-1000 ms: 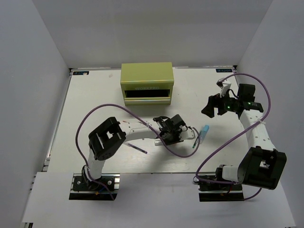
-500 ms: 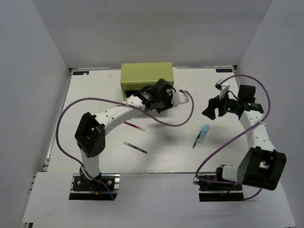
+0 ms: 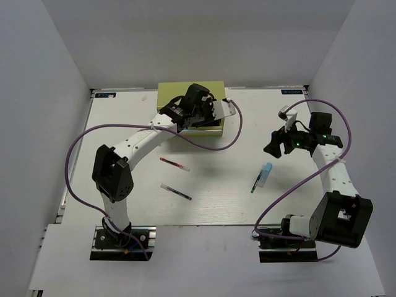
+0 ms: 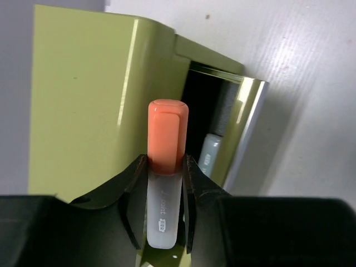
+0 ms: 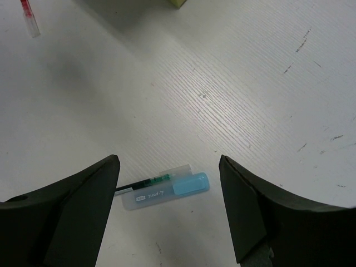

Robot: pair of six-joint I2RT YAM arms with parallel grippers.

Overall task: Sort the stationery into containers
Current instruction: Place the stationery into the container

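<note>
My left gripper (image 3: pixel 199 110) (image 4: pixel 166 162) is shut on the grey-orange marker (image 4: pixel 165 183), its orange cap pointing right. It hangs above the olive-green tool chest (image 3: pixel 179 90) (image 4: pixel 83 100), beside an open drawer (image 4: pixel 248 128). A mint-green marker (image 4: pixel 208 158) lies inside that drawer. My right gripper (image 3: pixel 276 143) (image 5: pixel 168 167) is open and empty above the table. The light-blue marker (image 3: pixel 266 172) (image 5: pixel 167 192) and the green pen (image 3: pixel 255 184) (image 5: pixel 146 182) lie side by side below it. The red-dark pen (image 3: pixel 174 164) (image 5: pixel 29 16) and the purple pen (image 3: pixel 176 192) lie left of centre.
White walls close the table on three sides. The left arm's purple cable (image 3: pixel 229 139) loops over the table to the right of the chest. The table's front edge (image 3: pixel 204 224) runs just ahead of both arm bases.
My left arm has swung from the table's middle up to the chest, carrying the grey-orange marker. The right arm has hardly moved.
</note>
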